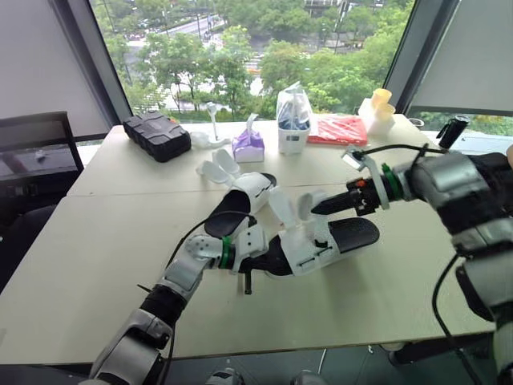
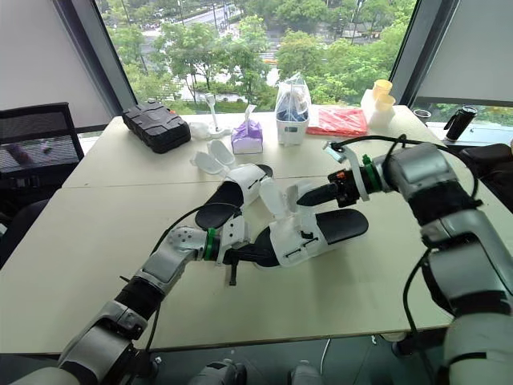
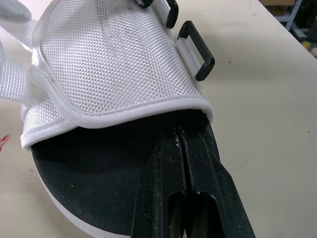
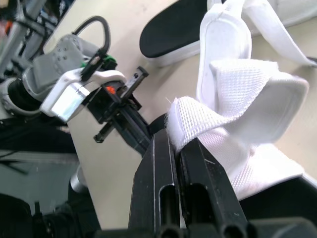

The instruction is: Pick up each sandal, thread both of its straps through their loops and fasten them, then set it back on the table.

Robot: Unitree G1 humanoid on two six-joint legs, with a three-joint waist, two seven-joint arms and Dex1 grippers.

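Head view: you face a wide window with green trees and a road outside. Grey blinds hang at both sides. Two pale tables are pushed together, with a seam running across between them. Along the far edge sit a black case, a purple tissue box, a white tub with a plastic bag, a red packet and yellow cups. A black bottle stands off to the right and a dark chair is at the left.

The near sandal, with a black sole and white upper, is at the centre of the near table between your two arms. You can't tell if its sole touches the top. The far sandal lies just behind it with its straps flopped open.

Your left gripper is at the near sandal's left end. Your right gripper comes in from the right onto a raised white strap.

Left wrist view: the fingers are pressed together with nothing visible between them. The tips are on the black footbed, tucked under the edge of the white mesh upper. Two black loops sit on the side of the upper, with bare tabletop beside them.

Right wrist view: the fingers are clamped on the strap, and mesh is bunched at the tips. The far sandal's sole and your left wrist are beyond.
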